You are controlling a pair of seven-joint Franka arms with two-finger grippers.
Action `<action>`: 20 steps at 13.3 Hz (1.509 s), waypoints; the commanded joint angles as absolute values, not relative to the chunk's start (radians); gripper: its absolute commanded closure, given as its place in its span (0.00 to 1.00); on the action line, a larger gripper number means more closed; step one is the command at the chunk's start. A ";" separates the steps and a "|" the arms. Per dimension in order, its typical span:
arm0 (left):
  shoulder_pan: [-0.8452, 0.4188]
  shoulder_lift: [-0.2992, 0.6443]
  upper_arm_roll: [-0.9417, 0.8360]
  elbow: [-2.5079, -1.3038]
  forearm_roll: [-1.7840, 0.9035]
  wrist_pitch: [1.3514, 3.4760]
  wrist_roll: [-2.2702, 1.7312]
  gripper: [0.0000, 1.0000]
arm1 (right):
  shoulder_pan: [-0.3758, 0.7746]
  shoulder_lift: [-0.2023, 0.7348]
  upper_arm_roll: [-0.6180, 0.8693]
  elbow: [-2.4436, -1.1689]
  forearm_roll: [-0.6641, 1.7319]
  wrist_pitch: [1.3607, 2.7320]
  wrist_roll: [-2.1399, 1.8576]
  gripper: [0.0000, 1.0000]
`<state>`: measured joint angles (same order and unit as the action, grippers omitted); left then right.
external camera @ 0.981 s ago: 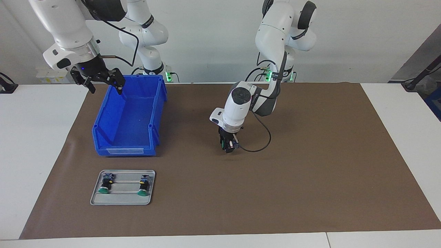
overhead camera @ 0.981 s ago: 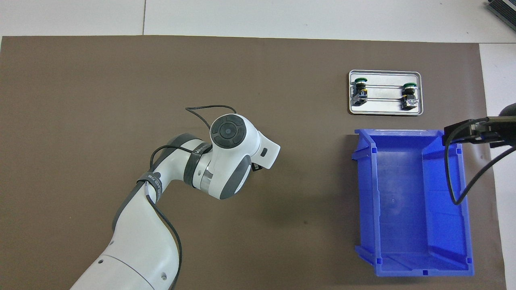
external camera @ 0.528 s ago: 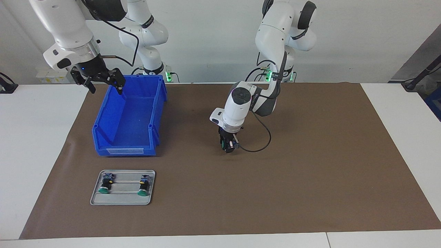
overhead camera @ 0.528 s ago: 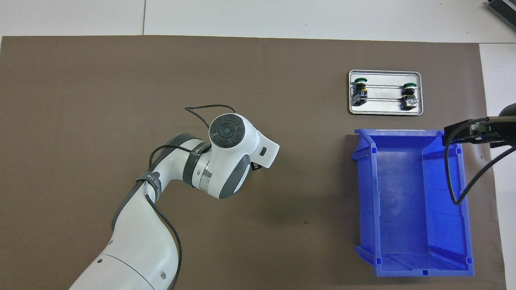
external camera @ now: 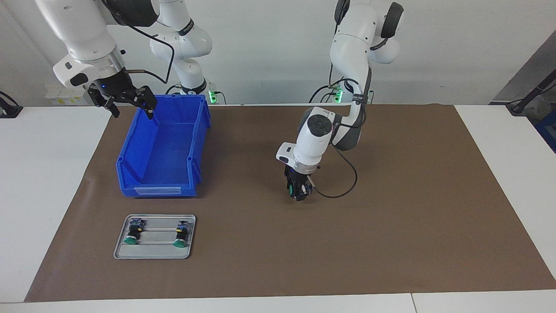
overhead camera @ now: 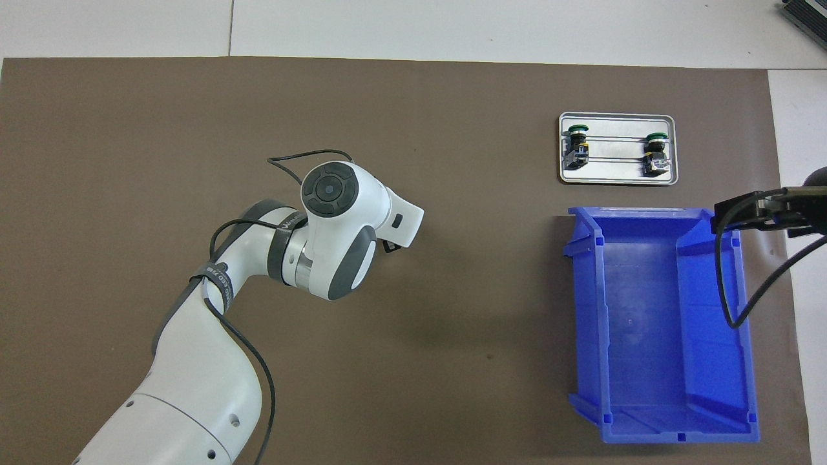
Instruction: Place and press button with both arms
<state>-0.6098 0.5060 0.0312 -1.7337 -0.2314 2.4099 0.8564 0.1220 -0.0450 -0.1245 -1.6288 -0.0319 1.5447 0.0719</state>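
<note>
My left gripper [external camera: 299, 194] points down close over the middle of the brown mat [external camera: 391, 217], shut on the button [external camera: 292, 189]. The button's green cap shows at the side between the fingers. Whether it touches the mat I cannot tell. In the overhead view the left arm's wrist [overhead camera: 336, 226] hides both the gripper and the button. My right gripper [external camera: 130, 102] hangs open over the blue bin's [external camera: 197, 143] rim at the right arm's end of the table, with nothing between its fingers; its black body [overhead camera: 749, 213] shows over the bin's rim [overhead camera: 585, 310].
A small metal tray [external camera: 154, 253] lies farther from the robots than the bin. Two other green-capped buttons [external camera: 131, 234] [external camera: 180, 237] lie on it. In the overhead view the tray [overhead camera: 617, 175] sits just above the bin. White table borders the mat.
The left arm has carried the button a short way toward the left arm's end of the table and slightly farther from the robots. The right arm has stayed still.
</note>
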 commanded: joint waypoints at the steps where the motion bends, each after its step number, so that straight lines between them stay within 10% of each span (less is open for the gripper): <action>1: -0.559 0.436 0.015 -1.738 -0.358 2.401 0.966 0.90 | 0.110 -0.057 -0.118 -1.631 -0.018 1.532 0.049 0.00; 8: -0.344 0.250 0.021 -1.762 -0.653 2.102 1.282 0.90 | 0.106 -0.057 -0.118 -1.631 -0.018 1.531 0.046 0.00; 20: -0.186 0.051 0.028 -2.236 -1.282 2.125 1.975 0.87 | 0.118 -0.057 -0.118 -1.631 -0.018 1.531 0.049 0.00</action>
<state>-0.1911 0.1174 0.0350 -2.1334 -1.1927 2.1000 1.8920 0.1257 -0.0450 -0.1235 -1.6288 -0.0319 1.5445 0.0719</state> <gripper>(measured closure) 0.604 0.000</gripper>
